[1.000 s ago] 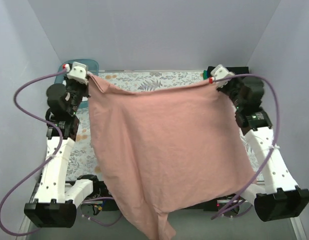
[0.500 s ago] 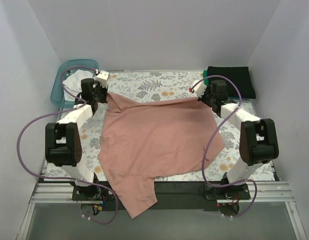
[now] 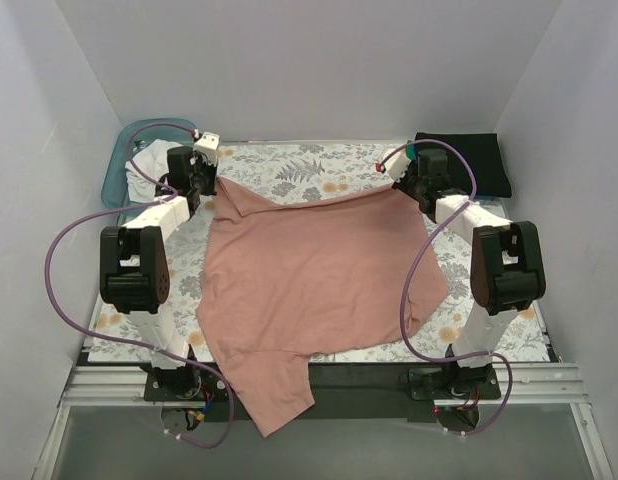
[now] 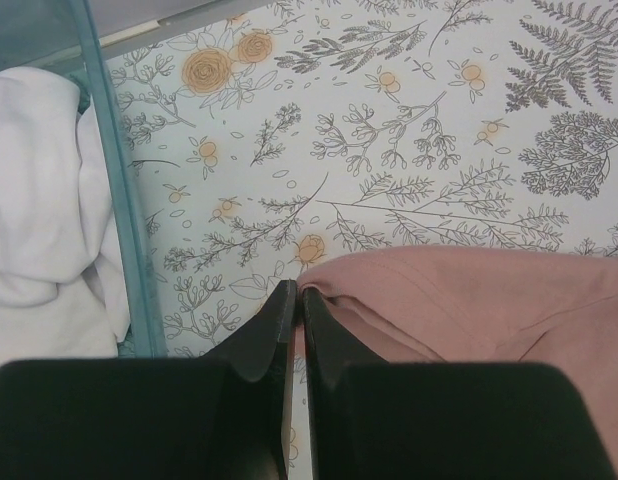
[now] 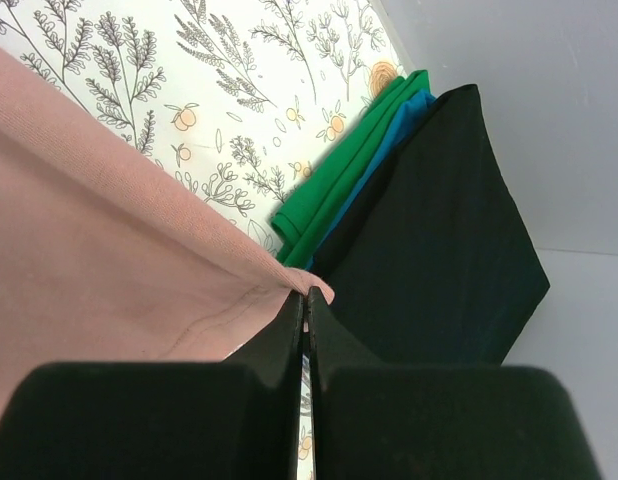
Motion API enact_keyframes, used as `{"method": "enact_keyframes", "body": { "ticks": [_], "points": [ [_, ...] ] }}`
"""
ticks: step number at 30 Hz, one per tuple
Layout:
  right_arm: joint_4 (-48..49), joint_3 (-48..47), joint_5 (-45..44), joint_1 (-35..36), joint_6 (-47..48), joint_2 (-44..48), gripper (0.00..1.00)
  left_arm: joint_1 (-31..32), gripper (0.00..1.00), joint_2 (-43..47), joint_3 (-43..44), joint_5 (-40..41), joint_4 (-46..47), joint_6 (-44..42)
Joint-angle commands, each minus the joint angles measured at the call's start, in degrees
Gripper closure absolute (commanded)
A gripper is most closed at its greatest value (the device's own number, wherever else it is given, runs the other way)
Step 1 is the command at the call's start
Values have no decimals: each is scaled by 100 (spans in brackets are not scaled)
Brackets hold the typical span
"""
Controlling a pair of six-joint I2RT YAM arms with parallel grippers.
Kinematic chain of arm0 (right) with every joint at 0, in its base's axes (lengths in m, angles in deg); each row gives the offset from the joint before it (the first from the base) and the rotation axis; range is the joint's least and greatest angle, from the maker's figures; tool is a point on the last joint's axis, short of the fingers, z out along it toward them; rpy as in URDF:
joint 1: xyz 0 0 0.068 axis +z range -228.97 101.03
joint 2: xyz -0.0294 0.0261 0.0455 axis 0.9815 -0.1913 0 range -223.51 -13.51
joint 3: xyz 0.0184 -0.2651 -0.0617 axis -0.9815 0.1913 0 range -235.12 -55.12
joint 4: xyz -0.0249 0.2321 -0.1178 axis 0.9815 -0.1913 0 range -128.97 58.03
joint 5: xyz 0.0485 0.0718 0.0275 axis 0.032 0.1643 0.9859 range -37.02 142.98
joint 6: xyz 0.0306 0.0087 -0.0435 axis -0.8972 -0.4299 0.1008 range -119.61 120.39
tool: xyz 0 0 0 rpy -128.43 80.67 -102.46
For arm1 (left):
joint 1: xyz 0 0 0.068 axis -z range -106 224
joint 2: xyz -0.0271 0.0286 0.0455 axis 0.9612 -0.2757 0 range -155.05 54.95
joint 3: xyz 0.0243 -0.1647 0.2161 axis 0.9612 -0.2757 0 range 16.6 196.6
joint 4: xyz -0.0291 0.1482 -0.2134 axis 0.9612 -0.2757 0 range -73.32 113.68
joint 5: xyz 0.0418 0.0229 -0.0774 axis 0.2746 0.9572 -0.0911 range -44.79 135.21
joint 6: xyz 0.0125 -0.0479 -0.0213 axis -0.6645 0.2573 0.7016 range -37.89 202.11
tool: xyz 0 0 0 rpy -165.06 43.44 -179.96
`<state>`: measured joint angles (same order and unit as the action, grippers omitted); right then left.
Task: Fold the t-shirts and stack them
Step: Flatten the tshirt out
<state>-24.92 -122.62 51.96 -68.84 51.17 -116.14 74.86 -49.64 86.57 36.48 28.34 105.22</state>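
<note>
Pink t-shirt (image 3: 319, 270): lies spread on the floral tablecloth (image 3: 299, 165). Its far edge runs between the two grippers, and its near part hangs off the table edge towards the arm bases.
Left gripper (image 4: 297, 295): jaws closed, with a narrow gap visible behind the tips. The tips pinch the shirt's far-left corner, and the cloth fans out to the gripper's right.
Right gripper (image 5: 306, 298): jaws closed to a slit, nipping the far-right corner. The hem leads away to the gripper's left.
Reason for the hold: a corner in each gripper draws the far edge nearly straight. This probably flattens the shirt so it can be folded.
Reason for the low pose: both wrists are low over the table, so most of the cloth rests on the surface rather than hanging.
Black t-shirt (image 5: 439, 230): folded, just beyond and to the right of the right gripper. It lies on a folded green t-shirt (image 5: 334, 190) and appears to form the stack.
White t-shirt (image 4: 39, 200): bunched and unfolded, left of the left gripper, inside the teal basket (image 4: 114, 170).
Stage, as judged: spreading is nearly done and folding has not begun.
</note>
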Motion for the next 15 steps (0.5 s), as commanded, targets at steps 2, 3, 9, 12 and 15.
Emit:
{"method": "enact_keyframes", "body": {
  "ticks": [2, 3, 9, 12, 15],
  "points": [
    [236, -96, -92, -20, -86, 6, 99, -34, 100, 449, -89, -67, -53, -70],
    [227, -87, -83, -11, -95, 15, 99, -34, 100, 475, -133, -85, -71, -70],
    [25, -289, -91, -20, -200, -117, 99, -34, 100, 519, -204, -120, -229, -79],
    [-19, -412, -170, -20, -244, -240, 99, -34, 100, 405, -29, -120, -282, -26],
    [-46, -465, -267, -20, -306, -363, 99, -25, 100, 90, 339, -68, -361, 61]
  ]
}}
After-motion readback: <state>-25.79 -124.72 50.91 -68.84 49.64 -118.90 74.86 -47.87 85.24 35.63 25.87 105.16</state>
